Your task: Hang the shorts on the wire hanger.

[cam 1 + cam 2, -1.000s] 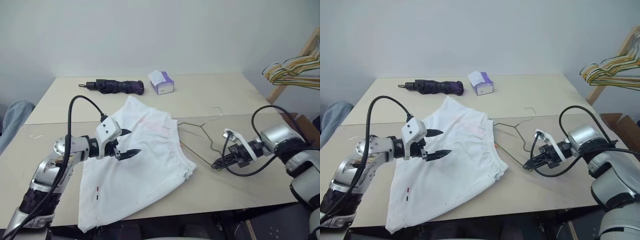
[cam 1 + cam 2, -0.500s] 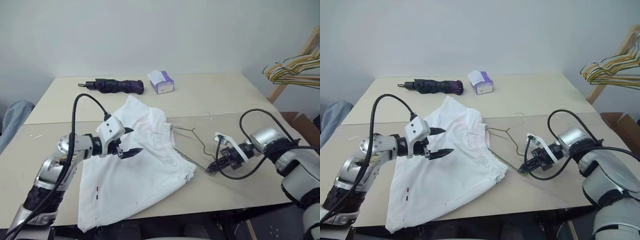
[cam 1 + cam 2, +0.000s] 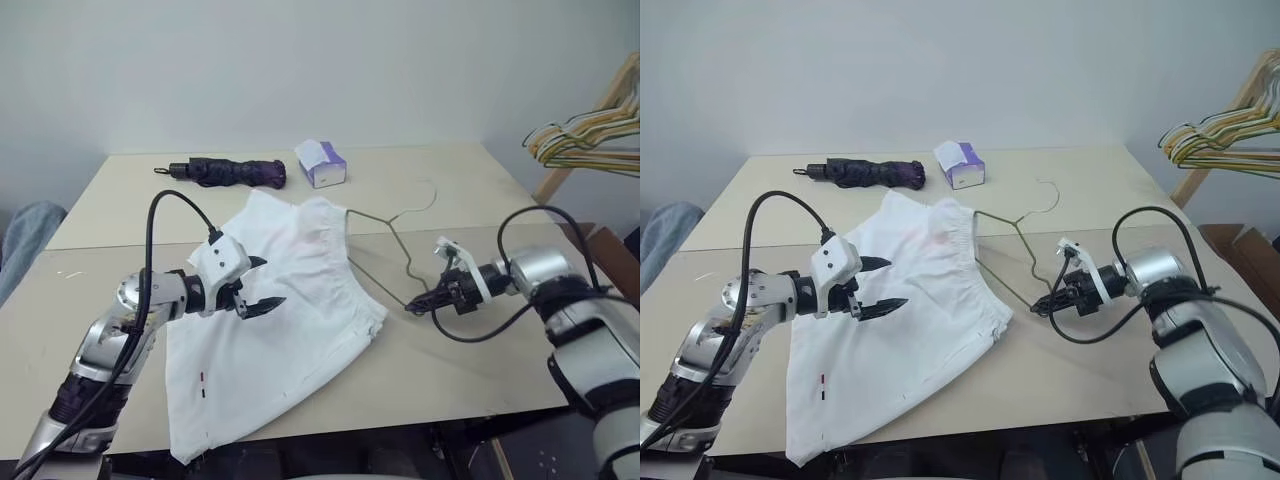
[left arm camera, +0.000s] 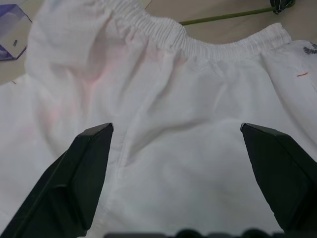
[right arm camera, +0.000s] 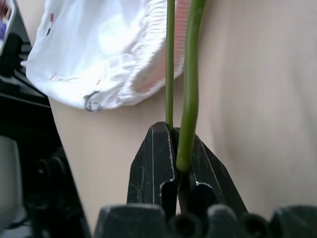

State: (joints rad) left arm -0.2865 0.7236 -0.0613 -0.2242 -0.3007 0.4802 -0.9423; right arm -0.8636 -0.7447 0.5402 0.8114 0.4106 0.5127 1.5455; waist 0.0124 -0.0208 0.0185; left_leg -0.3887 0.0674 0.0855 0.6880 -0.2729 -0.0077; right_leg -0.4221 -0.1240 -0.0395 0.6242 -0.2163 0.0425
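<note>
Far corner of wire hanger [image 3: 390, 250] tucked inside shorts [image 3: 280, 320] waistband; hem mark [image 3: 202, 379] too small to read.

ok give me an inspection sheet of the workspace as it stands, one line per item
surface: beige table, two tops butted together, seam across the middle.
job's things: white thin cloth shorts lie flat, hem at the near edge; thin olive-green wire hanger is tilted, one corner at the waistband.
clutter: folded dark purple umbrella and small white-and-purple tissue box at the far side.
grippers: left tool open, above the shorts, holding nothing; right tool shut on the hanger's corner.
cables: black cable loops over each forearm.
surroundings: bunch of coloured hangers on a wooden rack at right; grey-blue cloth at far left.
</note>
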